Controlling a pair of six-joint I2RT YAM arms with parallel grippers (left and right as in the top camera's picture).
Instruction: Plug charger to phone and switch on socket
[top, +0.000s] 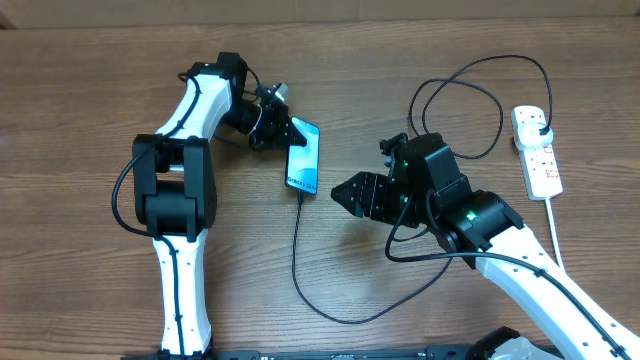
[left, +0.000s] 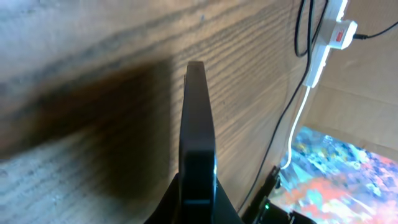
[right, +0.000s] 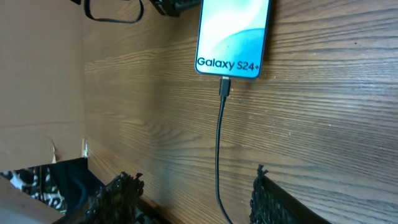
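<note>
Right gripper (right: 193, 179) released, clear of charger (right: 219, 137); left gripper (top: 285, 128) clenching phone (right: 233, 31). Retreating shouldn't snag or unplug it.

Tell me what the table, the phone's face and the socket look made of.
The table looks like matte wood or wood-look laminate: brown grain lines. The phone has a glossy face, likely glass. The socket has a smooth white casing, probably moulded plastic.
</note>
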